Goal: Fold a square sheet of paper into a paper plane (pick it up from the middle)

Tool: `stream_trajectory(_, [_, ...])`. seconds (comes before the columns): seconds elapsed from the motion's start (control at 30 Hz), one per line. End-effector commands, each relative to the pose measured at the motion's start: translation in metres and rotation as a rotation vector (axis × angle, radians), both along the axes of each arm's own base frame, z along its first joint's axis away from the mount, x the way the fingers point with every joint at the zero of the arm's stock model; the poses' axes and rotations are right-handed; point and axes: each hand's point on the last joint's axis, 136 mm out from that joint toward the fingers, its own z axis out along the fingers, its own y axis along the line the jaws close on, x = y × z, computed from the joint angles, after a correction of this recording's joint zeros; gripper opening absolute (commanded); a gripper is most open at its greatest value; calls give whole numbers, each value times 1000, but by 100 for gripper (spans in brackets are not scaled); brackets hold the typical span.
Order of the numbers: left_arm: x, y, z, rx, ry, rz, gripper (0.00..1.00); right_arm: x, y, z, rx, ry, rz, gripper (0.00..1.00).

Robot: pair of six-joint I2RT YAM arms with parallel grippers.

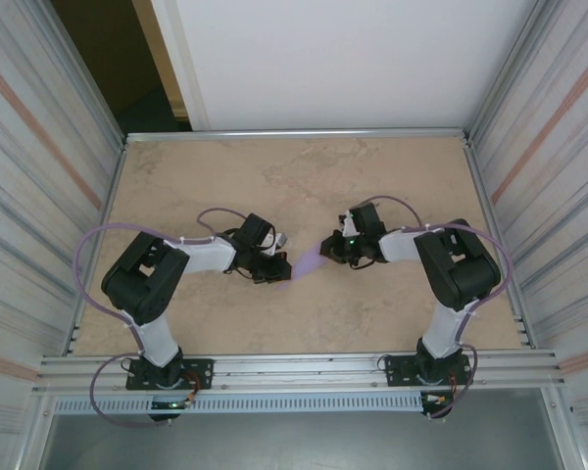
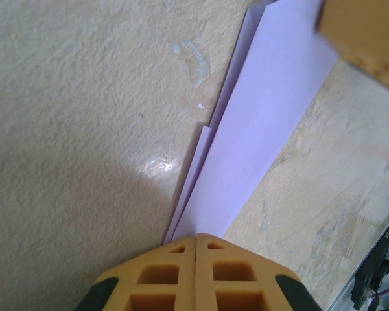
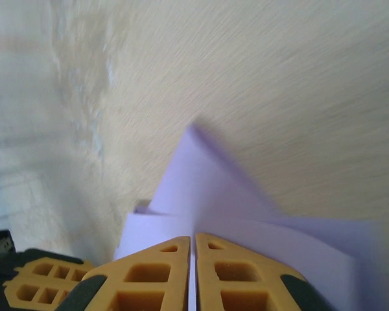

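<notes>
Both of my claws are pinched shut on the same thing: my left claw (image 2: pixel 196 238) has its orange fingertips pressed together over one end of the thin lavender-purple sheet of paper (image 2: pixel 266 129), and my right claw (image 3: pixel 192 240) grips the other end, with a narrow gap showing between the pads. The paper is already folded into a long, narrow, layered shape with a pointed part. It spans the short space between my two wrists, about mid-table over the beige stone-patterned tabletop (image 2: pixel 84 97). I cannot tell whether its underside touches the surface or hangs just above it. I judge that I am part-way through the folding, holding the piece at both ends to set or sharpen a crease. To do that well I should keep my left claw still and move only my right claw lightly along the paper, because any pull apart could tear such thin paper and any push together would buckle it. The loose under-layer along the edge should stay lined up with the top layer. Before I let go at either end I would rest the paper flat on the table, so the fold does not spring open.
</notes>
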Motion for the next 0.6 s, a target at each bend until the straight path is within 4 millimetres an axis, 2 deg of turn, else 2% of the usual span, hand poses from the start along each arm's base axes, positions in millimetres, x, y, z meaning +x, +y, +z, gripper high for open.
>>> stream_trajectory(0.0, [-48, 46, -47, 223, 184, 23, 0, 9, -57, -27, -126, 22, -113, 10])
stream_trajectory(0.13, [-43, 42, -43, 207, 177, 24, 0, 23, -79, -16, -129, 2, -164, 11])
stream_trajectory(0.27, [-28, 24, -23, 140, 134, 14, 0, 28, -85, 10, -150, -45, -171, 12])
stream_trajectory(0.37, [-10, 5, 10, 54, 71, 8, 6, 25, -86, 35, -164, -89, -186, 13])
stream_trajectory(0.47, [8, -10, 54, -34, -18, 6, 18, 15, -83, 59, -205, -127, -196, 20])
stream_trajectory(0.57, [21, -9, 90, -70, -103, 24, 29, 0, -75, 75, -246, -143, -200, 35])
